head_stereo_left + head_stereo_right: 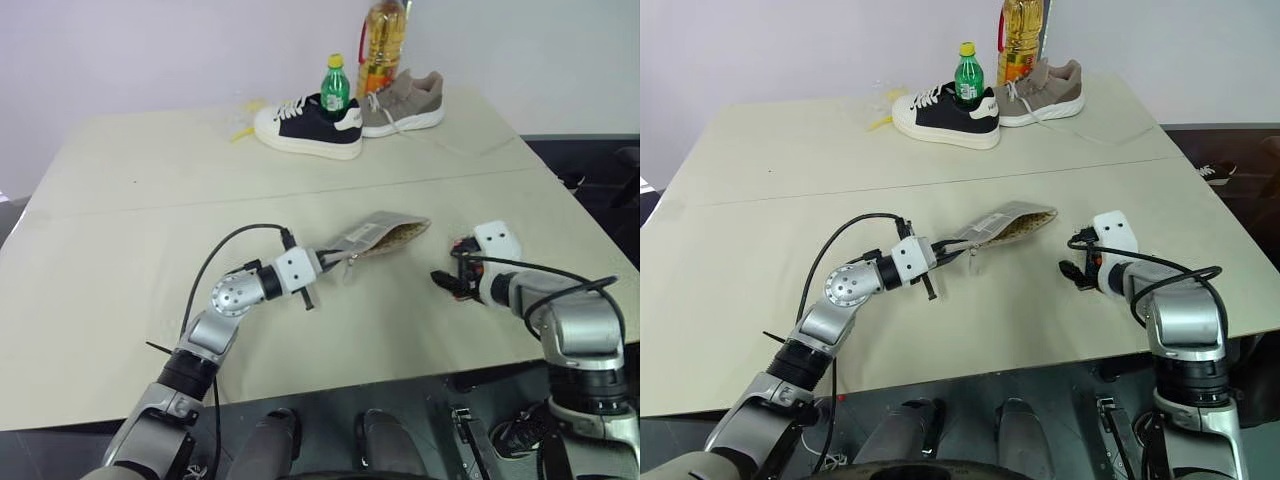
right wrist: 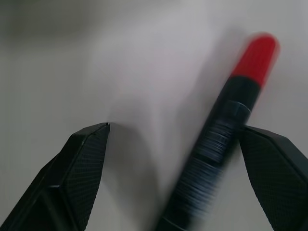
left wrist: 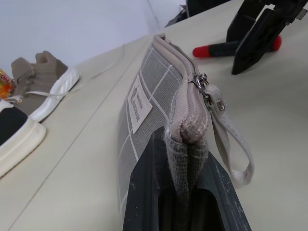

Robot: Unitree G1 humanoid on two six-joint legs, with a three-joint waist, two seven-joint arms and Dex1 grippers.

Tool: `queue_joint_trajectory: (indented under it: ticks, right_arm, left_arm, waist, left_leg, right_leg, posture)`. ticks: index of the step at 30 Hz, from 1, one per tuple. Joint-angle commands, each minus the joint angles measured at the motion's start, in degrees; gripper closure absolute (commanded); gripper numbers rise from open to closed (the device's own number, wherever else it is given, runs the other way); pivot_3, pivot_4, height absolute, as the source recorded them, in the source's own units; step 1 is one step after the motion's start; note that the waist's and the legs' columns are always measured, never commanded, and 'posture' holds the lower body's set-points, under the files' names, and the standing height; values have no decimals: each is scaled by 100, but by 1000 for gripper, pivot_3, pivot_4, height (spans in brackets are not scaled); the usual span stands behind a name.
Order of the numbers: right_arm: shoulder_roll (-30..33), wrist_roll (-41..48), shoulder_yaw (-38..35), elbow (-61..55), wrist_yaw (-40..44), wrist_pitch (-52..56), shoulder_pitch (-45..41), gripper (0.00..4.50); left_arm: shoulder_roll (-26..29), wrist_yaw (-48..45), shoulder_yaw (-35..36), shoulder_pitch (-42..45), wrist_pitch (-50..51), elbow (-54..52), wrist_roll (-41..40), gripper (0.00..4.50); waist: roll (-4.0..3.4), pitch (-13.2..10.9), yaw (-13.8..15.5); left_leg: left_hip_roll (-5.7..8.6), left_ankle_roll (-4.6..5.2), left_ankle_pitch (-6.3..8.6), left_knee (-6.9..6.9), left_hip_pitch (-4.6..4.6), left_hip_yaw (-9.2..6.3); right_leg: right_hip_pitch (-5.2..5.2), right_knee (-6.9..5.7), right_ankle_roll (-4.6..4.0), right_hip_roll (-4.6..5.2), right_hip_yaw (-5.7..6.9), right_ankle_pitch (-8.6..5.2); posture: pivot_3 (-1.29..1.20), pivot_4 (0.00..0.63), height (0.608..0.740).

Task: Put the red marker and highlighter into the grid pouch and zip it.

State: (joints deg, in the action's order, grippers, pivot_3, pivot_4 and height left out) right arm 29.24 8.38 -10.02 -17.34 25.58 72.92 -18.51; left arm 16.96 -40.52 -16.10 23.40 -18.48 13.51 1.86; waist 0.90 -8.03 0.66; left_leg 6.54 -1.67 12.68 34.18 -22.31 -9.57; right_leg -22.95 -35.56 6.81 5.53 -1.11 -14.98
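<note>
My left gripper [image 1: 328, 260] is shut on one end of the grid pouch [image 1: 385, 233], holding it off the table with the rest of it jutting toward the right. In the left wrist view the pouch [image 3: 144, 101] stands on edge between the fingers, its white label facing sideways and its zipper pull [image 3: 199, 82] close to the held end. The red marker [image 3: 216, 48] lies flat on the table beyond the pouch. My right gripper [image 2: 175, 128] is open and points down over the marker [image 2: 231, 125], which lies close to one finger. The highlighter is out of view.
At the far edge of the table [image 1: 130, 230] stand a black-and-white shoe [image 1: 305, 125], a beige shoe [image 1: 405, 100], a green bottle [image 1: 335, 88] and a tall bottle of yellow liquid [image 1: 385, 40]. The table's right edge runs close to my right arm.
</note>
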Motion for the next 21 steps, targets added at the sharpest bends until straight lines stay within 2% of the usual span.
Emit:
queue_joint_trajectory:
  ticks: [1, 6, 10, 12, 18, 21]
  right_arm:
    - [-169, 77, -48, -103, -235, 90, 16, 1512]
    - [-10, 44, 131, 57, -293, -328, -124, 4146]
    - [943, -612, 1233, -28, 179, -2261, -161, 4231]
    - [1209, -765, 1554, -58, 460, -3162, -254, 4231]
    - [1415, -1108, 2062, 113, 1013, -4797, -709, 4231]
    - [1319, -1260, 2227, 338, 1120, -5210, -947, 4231]
  left_arm:
    - [0, 53, 87, 75, -104, -68, -30, 4500]
    - [0, 234, 297, -46, 105, -211, -167, 4500]
    - [102, 486, 675, -169, 369, -427, -318, 4500]
    - [164, 564, 835, -237, 464, -530, -381, 4500]
    - [417, 455, 1005, -551, 650, -1008, -546, 4500]
    - [478, 396, 987, -680, 751, -1215, -587, 4500]
  waist:
    - [3, 2, 2]
    - [3, 2, 0]
    - [-4, -2, -18]
    - [-4, -2, -48]
    - [-2, -3, -109]
    - [0, -4, -102]
  left_leg:
    - [0, 0, 0, 0, 2, 0]
    - [1, 0, 0, 1, 7, -1]
    - [2, 0, 0, 1, 8, 2]
    - [1, 0, 0, -1, 8, 3]
    - [-2, 0, 0, -1, 9, 1]
    - [0, 0, 0, 1, 9, -2]
  right_leg:
    - [3, 0, 1, -2, 0, 0]
    - [9, 0, 3, -4, 1, 2]
    - [7, -1, 4, -3, 1, 2]
    - [6, -1, 5, -5, 2, 1]
    - [11, 2, 5, -6, 4, 1]
    - [13, 3, 5, -5, 5, 2]
  posture:
    - [0, 150, 740]
    - [0, 150, 740]
    - [0, 150, 740]
    - [0, 150, 740]
    - [0, 150, 740]
    - [0, 150, 740]
